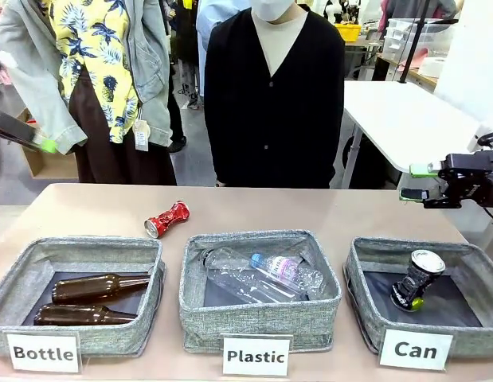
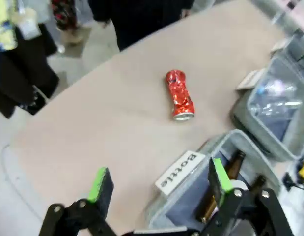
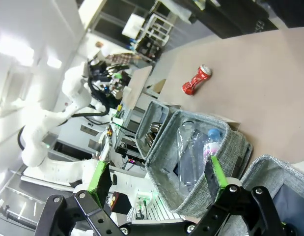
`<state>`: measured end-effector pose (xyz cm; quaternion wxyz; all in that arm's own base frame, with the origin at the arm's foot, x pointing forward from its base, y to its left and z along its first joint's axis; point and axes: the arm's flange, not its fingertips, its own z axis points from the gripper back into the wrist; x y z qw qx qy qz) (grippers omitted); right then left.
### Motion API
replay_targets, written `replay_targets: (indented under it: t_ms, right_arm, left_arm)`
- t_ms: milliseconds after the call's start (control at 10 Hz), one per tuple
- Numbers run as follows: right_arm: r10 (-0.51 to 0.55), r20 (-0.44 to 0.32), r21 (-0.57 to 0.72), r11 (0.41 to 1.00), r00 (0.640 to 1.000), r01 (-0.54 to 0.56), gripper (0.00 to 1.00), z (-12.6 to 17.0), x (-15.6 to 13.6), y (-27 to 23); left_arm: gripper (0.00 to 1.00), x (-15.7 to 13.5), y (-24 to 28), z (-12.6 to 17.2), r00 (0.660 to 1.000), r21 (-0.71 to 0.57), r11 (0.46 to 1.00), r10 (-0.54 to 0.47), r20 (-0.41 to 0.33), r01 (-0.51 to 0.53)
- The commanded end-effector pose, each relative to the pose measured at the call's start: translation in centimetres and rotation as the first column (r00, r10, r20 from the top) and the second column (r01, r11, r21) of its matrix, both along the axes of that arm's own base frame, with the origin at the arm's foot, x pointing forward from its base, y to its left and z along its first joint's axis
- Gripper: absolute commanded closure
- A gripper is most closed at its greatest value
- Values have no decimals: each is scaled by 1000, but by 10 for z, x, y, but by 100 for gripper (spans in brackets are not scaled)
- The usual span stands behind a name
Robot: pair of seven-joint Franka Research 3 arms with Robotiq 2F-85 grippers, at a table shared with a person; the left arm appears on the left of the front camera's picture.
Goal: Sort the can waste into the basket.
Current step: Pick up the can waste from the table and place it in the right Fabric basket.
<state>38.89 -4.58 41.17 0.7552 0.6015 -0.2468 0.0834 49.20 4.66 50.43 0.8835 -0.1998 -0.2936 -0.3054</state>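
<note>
Red can (image 1: 166, 219) on table (image 1: 310, 208), outside basket (image 1: 359, 309)

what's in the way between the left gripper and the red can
Nothing visible. The red can lies alone on bare table, and the open left gripper looks down at it. The Bottle basket sits nearer the gripper, low and to one side.

On the tan worktop (image 1: 254, 208), the basket labelled "Bottle" (image 1: 71, 247) holds two brown glass bottles (image 1: 99, 287). The middle basket (image 1: 258, 318), labelled "Plastic", holds clear plastic bottles (image 1: 262, 274). A person (image 1: 274, 103) in black stands behind.
</note>
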Motion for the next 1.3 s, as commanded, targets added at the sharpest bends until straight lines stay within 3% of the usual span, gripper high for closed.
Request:
replay_targets:
  t_ms: [0,100,300,500,800,1200]
  right_arm:
    - [14,21,-5,1000,1000,-14,0,0,-3,-2]
    - [14,21,-5,1000,1000,-14,0,0,-3,-2]
    - [14,21,-5,1000,1000,-14,0,0,-3,-2]
    - [14,21,-5,1000,1000,-14,0,0,-3,-2]
    - [14,21,-5,1000,1000,-14,0,0,-3,-2]
    - [14,21,-5,1000,1000,-14,0,0,-3,-2]
  left_arm:
    - [0,23,-51,-25,998,178,984,-2,69,-11]
    - [0,40,-83,-38,995,215,977,-31,98,9]
    - [0,59,-140,-73,992,271,958,-109,56,90]
    - [0,79,-184,-118,993,308,946,-117,25,103]
    - [0,93,-208,-160,990,344,929,-140,-19,138]
    - [0,99,-228,-203,975,352,910,-181,-131,216]
